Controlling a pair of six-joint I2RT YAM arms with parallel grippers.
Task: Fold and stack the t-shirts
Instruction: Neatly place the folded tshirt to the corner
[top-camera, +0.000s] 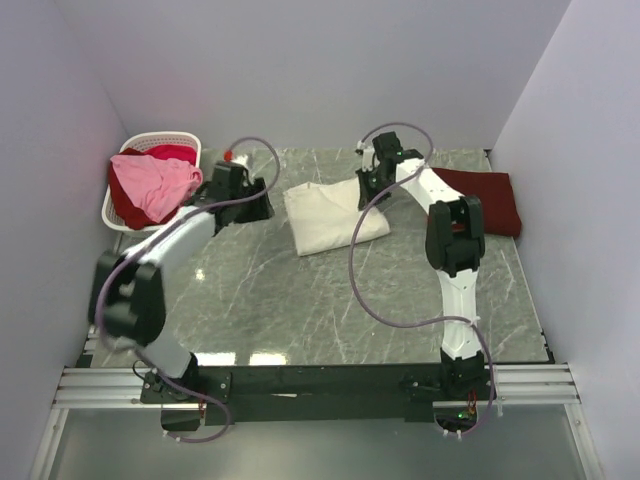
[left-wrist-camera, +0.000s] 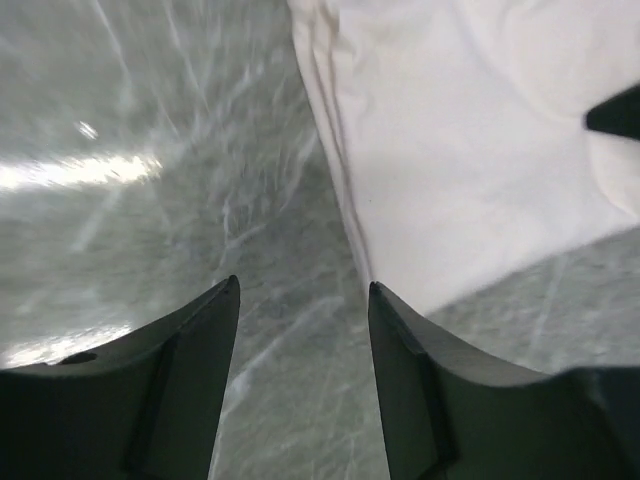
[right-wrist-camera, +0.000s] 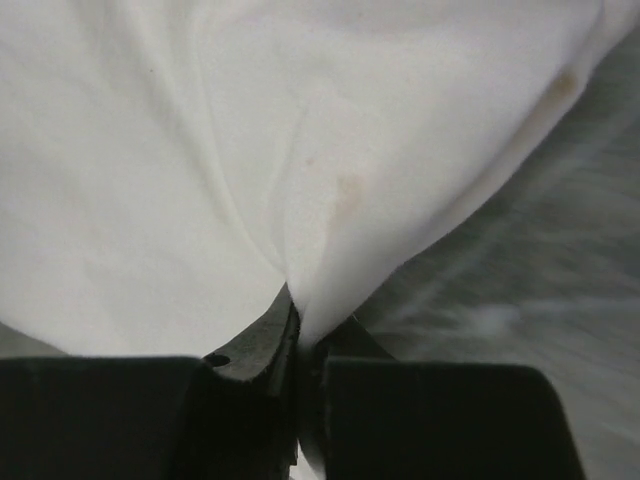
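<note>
Reading top view: folded cream t-shirt (top-camera: 335, 215) lies between the arms, right gripper (top-camera: 372, 196) at its far-right edge, dark red t-shirt (top-camera: 487, 200) folded further right, which I'd guess is the stack base. Left wrist: left gripper (left-wrist-camera: 300, 290) gapes empty over the table (left-wrist-camera: 120, 230), shirt edge just beside its right finger. Right wrist: jaws pinched on a cream fold, likely to carry it over.

A grey marbled table (top-camera: 290, 300), veined in white, fills the middle of the top view, with 2 bright patches of reflected light close to its near edge. A white plastic slatted basket (top-camera: 186, 138) stands at the table's far left corner. Pale lilac walls (top-camera: 300, 70) close the table in on 3 sides. A silver metal rail (top-camera: 85, 385) runs along the near edge. Both wrist views show the marbled surface blurred.
</note>
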